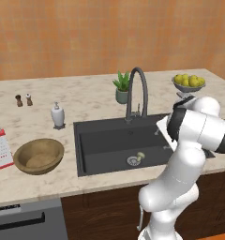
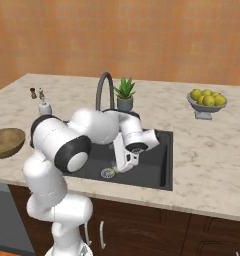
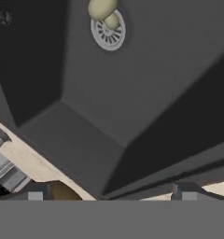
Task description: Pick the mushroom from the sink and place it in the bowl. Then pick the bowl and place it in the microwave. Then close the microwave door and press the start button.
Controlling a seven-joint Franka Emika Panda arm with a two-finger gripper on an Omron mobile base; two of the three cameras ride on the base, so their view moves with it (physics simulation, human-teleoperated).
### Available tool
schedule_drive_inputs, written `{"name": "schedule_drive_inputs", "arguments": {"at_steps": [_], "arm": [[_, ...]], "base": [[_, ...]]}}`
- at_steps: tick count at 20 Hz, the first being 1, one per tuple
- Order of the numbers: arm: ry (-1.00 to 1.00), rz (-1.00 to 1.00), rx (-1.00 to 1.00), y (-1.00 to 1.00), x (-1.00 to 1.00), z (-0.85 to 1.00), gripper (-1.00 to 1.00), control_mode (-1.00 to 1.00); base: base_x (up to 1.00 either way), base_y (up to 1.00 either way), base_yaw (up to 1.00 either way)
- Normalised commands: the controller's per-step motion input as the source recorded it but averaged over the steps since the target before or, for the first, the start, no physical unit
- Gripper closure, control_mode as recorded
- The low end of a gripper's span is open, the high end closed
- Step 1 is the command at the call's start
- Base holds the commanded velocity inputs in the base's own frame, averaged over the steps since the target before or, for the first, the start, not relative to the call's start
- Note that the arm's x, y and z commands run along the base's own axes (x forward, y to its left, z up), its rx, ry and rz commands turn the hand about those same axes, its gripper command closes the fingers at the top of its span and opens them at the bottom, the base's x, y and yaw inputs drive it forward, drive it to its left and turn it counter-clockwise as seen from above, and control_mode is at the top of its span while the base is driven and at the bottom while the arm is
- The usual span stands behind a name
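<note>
So I'm on step one here, getting the mushroom (image 1: 140, 155) out of the sink (image 1: 105, 140). Nothing picked up yet. The mushroom is lying on the sink floor, right at the round metal drain (image 1: 133, 161), touching its rim on the side toward the faucet (image 1: 137, 91). In my hand view it's that pale cream lump (image 3: 103, 11) sitting against the drain grille (image 3: 108, 31).

My fingers (image 2: 125, 166) are over the sink, tilted well over and pointing sideways toward the sink's left end, above the mushroom and not on it. Both tips (image 3: 35, 192) show low in the hand view, set wide apart with nothing between them, so they're open and empty.

The bowl (image 1: 39, 156) is on the counter, well apart from the sink, past its rim on the side where the soap dispenser (image 1: 57, 115) stands. It looks empty from here.

What the next move needs, as I see it: the mushroom is off toward the far edge of my hand view, not centred between the tips, so I'd have to line up over the drain first, then drop straight down and close on the cap. It's tiny and rounded, so I reckon a sloppy squeeze could just pop it sideways across the sink floor.
</note>
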Motion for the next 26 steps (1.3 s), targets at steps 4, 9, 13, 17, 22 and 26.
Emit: {"name": "schedule_drive_inputs", "arguments": {"at_steps": [4,9,13,17,22,26], "arm": [[0.1,0.0,0.1,-0.18,0.15,-0.36,-1.0,-1.0],[0.08,0.0,0.03,-0.09,0.16,-0.37,-1.0,-1.0],[0.06,-0.02,0.0,0.01,0.36,-0.42,-1.0,-1.0],[0.06,-0.02,0.0,0.08,0.3,-0.49,-1.0,-1.0],[0.03,0.01,0.0,0.13,0.18,-0.5,-1.0,-1.0],[0.01,0.0,0.0,0.24,0.25,-0.4,-1.0,-1.0]], "base": [[0.0,0.0,0.0],[0.0,0.0,0.0],[0.0,0.0,0.0],[0.0,0.0,0.0],[0.0,0.0,0.0],[0.0,0.0,0.0]]}}
